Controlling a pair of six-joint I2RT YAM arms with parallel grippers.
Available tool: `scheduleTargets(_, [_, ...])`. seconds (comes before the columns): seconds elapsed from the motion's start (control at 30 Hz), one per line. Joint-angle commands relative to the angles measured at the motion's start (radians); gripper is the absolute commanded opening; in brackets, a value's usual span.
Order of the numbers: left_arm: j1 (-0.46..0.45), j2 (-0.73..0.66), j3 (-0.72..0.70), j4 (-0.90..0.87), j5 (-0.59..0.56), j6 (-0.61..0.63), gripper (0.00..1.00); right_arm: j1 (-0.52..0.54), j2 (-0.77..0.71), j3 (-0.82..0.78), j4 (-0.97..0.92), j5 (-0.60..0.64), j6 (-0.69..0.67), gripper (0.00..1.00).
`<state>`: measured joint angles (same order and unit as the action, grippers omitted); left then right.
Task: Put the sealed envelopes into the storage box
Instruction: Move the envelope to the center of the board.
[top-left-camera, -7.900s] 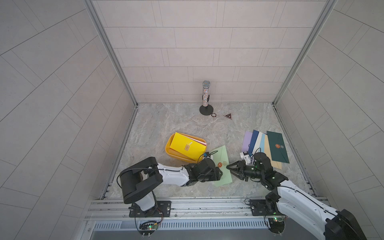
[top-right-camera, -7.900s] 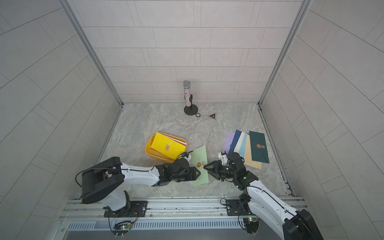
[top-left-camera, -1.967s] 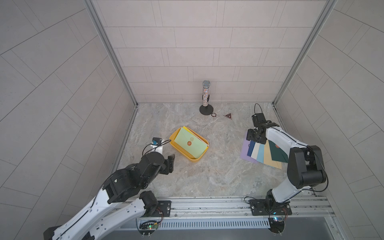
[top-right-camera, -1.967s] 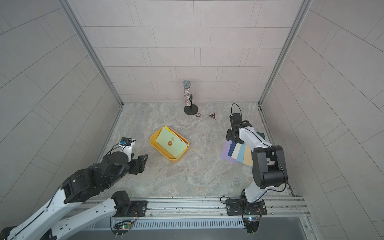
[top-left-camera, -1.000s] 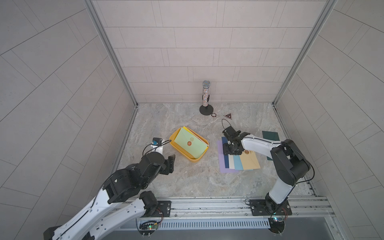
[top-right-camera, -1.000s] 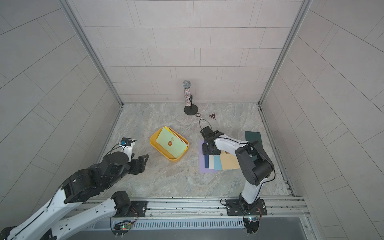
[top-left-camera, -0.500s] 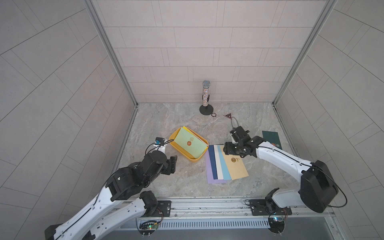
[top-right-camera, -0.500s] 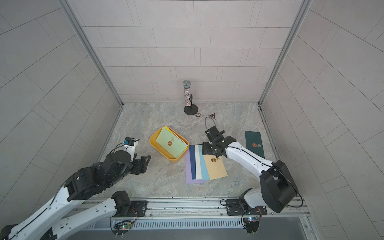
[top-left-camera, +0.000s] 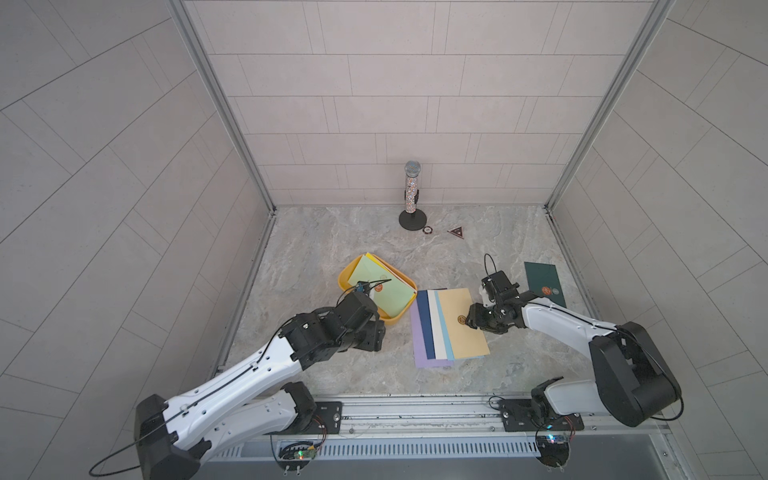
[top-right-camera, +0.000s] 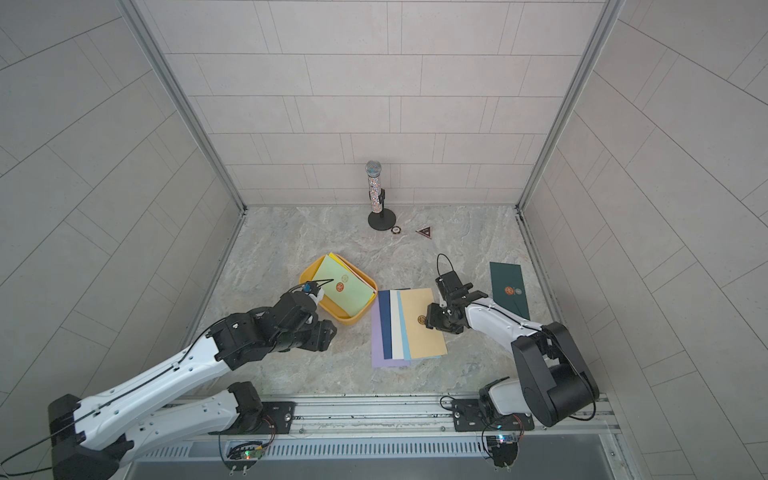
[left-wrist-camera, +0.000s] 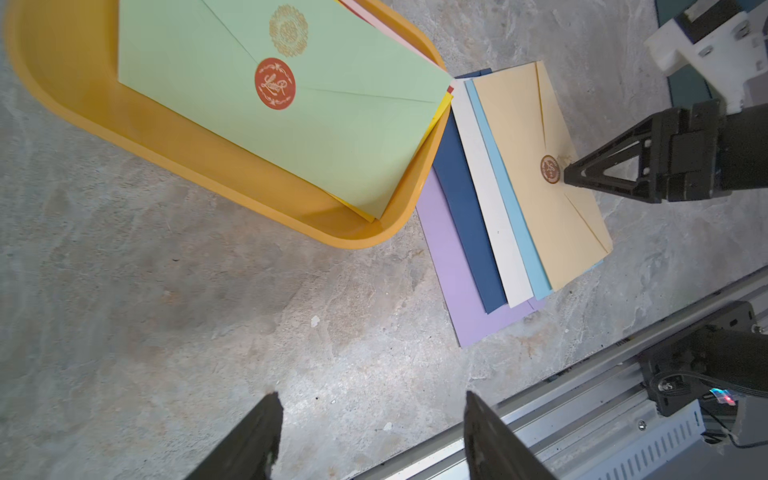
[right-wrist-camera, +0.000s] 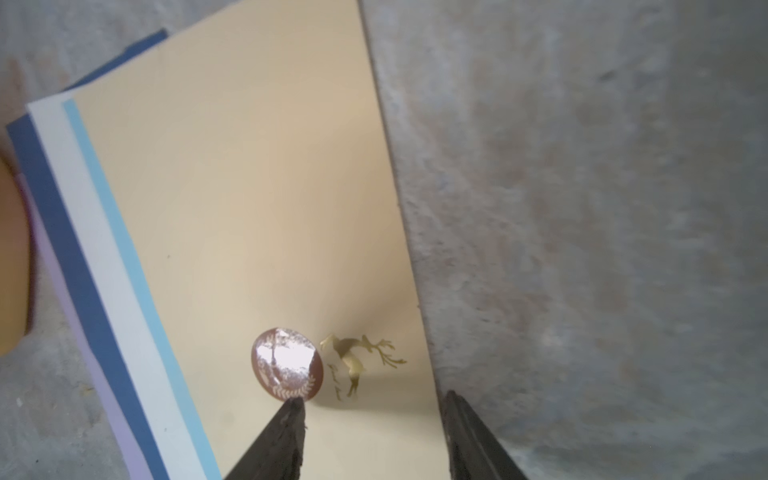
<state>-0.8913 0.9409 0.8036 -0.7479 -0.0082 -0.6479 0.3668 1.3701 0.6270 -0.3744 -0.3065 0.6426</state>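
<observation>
**A:** What do the top views show?

**B:** In both top views the yellow tray (top-left-camera: 344, 279) sits mid-floor. A pale green envelope (top-left-camera: 392, 297) lies on top of the pile inside, with one end over the rim. Just beside the tray lies a fan of envelopes (top-left-camera: 436, 328): lilac, navy, white and light blue, with a tan envelope (top-left-camera: 465, 343) on top. A dark green envelope (top-left-camera: 542, 276) lies apart from them, near the right wall.

**A:** And the arms?

**B:** The right gripper (top-left-camera: 470, 322) is down on the tan envelope. The left gripper (top-left-camera: 377, 336) hangs over bare floor at the tray's near side. A microphone (top-left-camera: 412, 189), a round chip (top-left-camera: 427, 230) and a dark triangle (top-left-camera: 456, 232) stand by the back wall.

**A:** What about the left wrist camera?

**B:** The left fingers (left-wrist-camera: 253, 436) stand apart, with only floor between them. The pale green envelope carries a red seal (left-wrist-camera: 275, 83), and pink, red and yellow edges show beneath it. The fan's corner meets the tray's end, but I can't tell whether it is tucked under.

**A:** And the right wrist camera?

**B:** The fingers (right-wrist-camera: 286, 440) are apart and clamp nothing. One tip rests on the tan paper against its brown seal (right-wrist-camera: 286, 365). The other is at the envelope's edge, by the floor. A gold deer (right-wrist-camera: 359, 353) sits beside the seal.
</observation>
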Motion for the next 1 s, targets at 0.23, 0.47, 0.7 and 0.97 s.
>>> scheduleTargets(0.23, [-0.059, 0.137, -0.027, 0.250, 0.102, -0.071, 0.73, 0.156, -0.111, -0.079, -0.019, 0.016, 0.095, 0.62])
scheduleTargets(0.47, [-0.082, 0.343, 0.036, 0.368, 0.132, -0.072, 0.70, 0.047, -0.200, -0.130, 0.073, -0.015, 0.117, 0.67])
scheduleTargets(0.7, [-0.097, 0.597, 0.134, 0.445, 0.153, -0.056, 0.58, -0.028, -0.076, -0.127, 0.177, -0.149, 0.131, 0.63])
scheduleTargets(0.97, [-0.101, 0.766, 0.198, 0.487, 0.165, -0.051, 0.50, -0.031, -0.003, -0.126, 0.250, -0.212, 0.167, 0.58])
